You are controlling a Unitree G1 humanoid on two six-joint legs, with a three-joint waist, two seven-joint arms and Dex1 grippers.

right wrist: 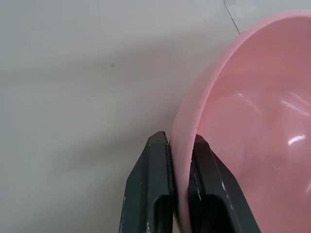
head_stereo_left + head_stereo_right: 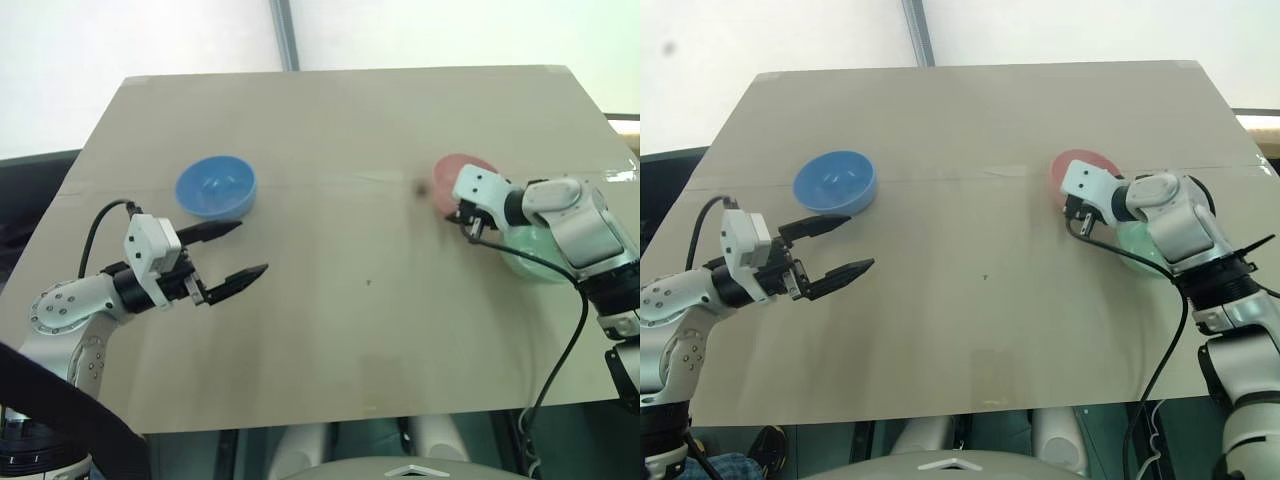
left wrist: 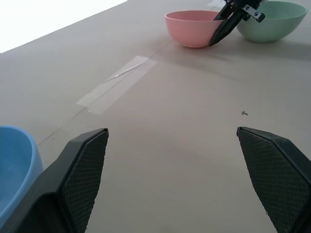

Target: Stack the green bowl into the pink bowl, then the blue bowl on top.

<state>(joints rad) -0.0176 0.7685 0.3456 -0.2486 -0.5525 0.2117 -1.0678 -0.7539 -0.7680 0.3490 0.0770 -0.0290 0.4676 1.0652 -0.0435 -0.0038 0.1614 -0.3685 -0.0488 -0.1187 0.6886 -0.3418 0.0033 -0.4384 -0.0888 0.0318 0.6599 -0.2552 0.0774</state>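
- While the left gripper (image 2: 236,250) hovers near the front-left part of the tan surface (image 2: 340,330), its two black fingers (image 3: 80,167) stand wide apart with nothing between them.
- Just beyond that gripper, the blue bowl (image 2: 216,186) sits upright on the surface, empty, close to the upper fingertip but not touching it.
- A strip of clear tape (image 3: 116,83) lies flat along a seam in the surface, between the blue bowl and the other two bowls.
- Over on the right side, the right gripper (image 1: 181,145) has its fingers (image 1: 158,184) pinched narrowly on the rim of the pink bowl (image 2: 1080,172), one finger outside the wall and one inside.
- The pink bowl rests upright on the surface, well apart from the blue bowl.
- Just beside the pink bowl, to its right and partly hidden by the right arm, the green bowl (image 3: 269,20) stands upright and empty on the surface.
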